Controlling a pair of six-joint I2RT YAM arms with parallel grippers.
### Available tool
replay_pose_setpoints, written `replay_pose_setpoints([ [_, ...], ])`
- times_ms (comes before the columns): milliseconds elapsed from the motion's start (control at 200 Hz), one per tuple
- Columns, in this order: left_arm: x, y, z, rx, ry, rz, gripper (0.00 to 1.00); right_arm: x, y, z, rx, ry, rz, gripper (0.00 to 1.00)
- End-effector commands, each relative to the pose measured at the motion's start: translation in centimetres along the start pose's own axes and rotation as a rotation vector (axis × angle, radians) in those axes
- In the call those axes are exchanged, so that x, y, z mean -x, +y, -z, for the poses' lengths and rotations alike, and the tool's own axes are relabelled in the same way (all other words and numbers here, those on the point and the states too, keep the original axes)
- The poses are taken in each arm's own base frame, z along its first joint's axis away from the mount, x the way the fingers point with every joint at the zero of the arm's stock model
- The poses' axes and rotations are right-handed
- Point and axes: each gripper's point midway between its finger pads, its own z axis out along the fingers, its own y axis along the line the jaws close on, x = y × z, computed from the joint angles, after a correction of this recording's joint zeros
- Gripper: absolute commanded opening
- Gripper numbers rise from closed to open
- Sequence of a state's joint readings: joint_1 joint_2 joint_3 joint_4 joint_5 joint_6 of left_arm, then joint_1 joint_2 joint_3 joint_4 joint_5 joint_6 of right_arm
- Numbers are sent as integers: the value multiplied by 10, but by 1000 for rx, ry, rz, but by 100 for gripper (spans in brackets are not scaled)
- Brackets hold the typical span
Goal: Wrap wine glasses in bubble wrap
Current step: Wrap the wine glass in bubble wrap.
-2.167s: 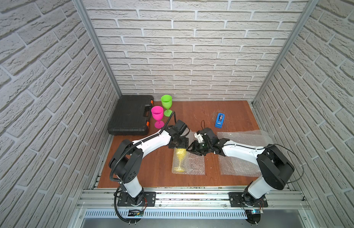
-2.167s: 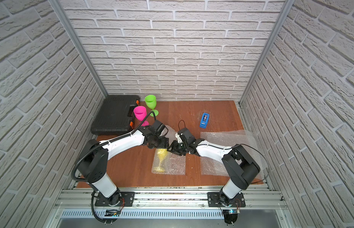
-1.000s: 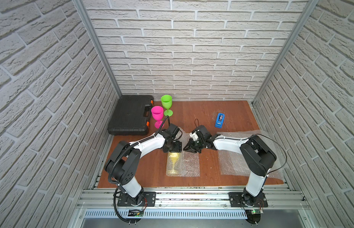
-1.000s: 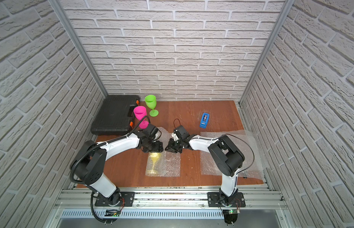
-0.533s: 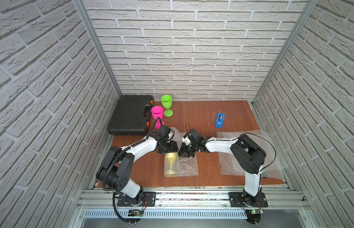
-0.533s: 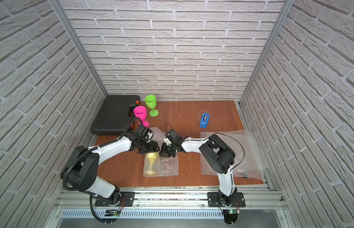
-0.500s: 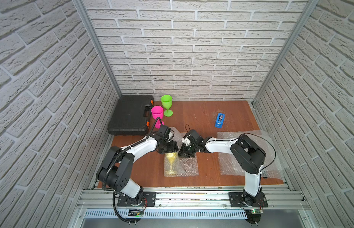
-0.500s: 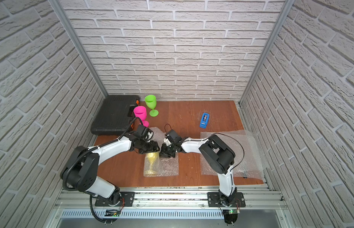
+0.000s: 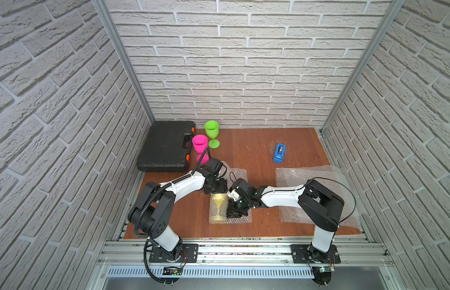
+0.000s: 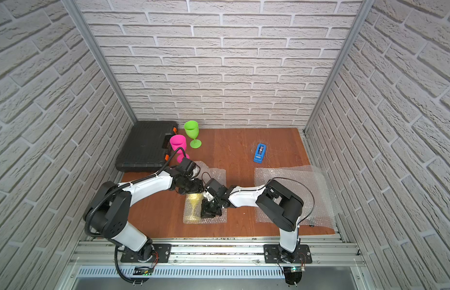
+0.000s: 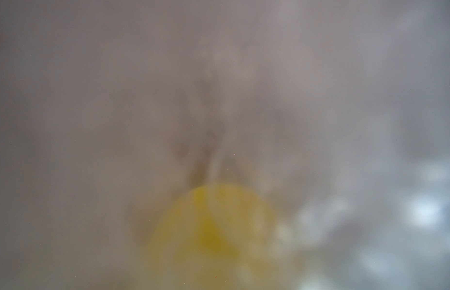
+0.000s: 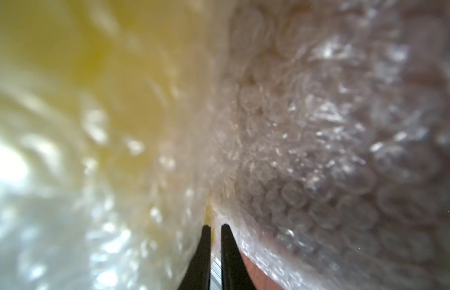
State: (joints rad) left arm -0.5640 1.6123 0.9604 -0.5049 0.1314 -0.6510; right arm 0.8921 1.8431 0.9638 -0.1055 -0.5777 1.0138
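- Right gripper [image 12: 214,228]: tips almost together, seemingly nipping a thin fold of bubble wrap [image 9: 245,220] hard against the roll.
- Yellow goblet [image 9: 219,204] lies on its side at the table's front middle, bowl toward the back, a hazy gold shape under bubbly film.
- Rolling looks half done. Hold the fold taut and draw it evenly over bowl and foot.
- Left gripper [image 9: 218,191] sits at the bowl end; whether its jaws are apart or closed I cannot tell.
- Pink goblet [image 9: 200,143] and green goblet [image 9: 211,128] stand bare farther back.

Bare tabletop [image 9: 246,150] between tape dispenser [image 9: 279,153] and green goblet [image 9: 212,133]; black case [image 9: 166,148] beyond
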Motion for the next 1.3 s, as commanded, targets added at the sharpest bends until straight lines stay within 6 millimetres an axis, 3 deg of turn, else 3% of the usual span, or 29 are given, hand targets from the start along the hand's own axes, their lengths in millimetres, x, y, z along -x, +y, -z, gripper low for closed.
replay_pose_setpoints([
  [0,-7,12,-8,109,40,-21,68,-11,2,11,8,22,31,12],
  [175,-10,7,-14,157,72,-72,68,10,-13,43,-1,-84,3,12],
  [400,-13,-5,-18,105,88,-93,65,82,-19,76,53,-221,-38,13],
  [530,-14,-7,-17,97,96,-106,64,123,-15,77,104,-241,-46,13],
  [660,-15,-11,-16,75,104,-113,64,146,2,71,143,-225,-11,13],
  [695,-15,-12,-15,71,105,-116,64,151,-6,61,126,-212,-28,13],
  [825,-16,-13,-12,60,113,-122,63,176,0,57,152,-235,-30,12],
  [1090,-21,-4,-15,106,138,-98,63,236,9,73,221,-335,-43,10],
  [1295,-21,7,-19,206,163,-71,61,247,8,102,225,-388,-44,10],
])
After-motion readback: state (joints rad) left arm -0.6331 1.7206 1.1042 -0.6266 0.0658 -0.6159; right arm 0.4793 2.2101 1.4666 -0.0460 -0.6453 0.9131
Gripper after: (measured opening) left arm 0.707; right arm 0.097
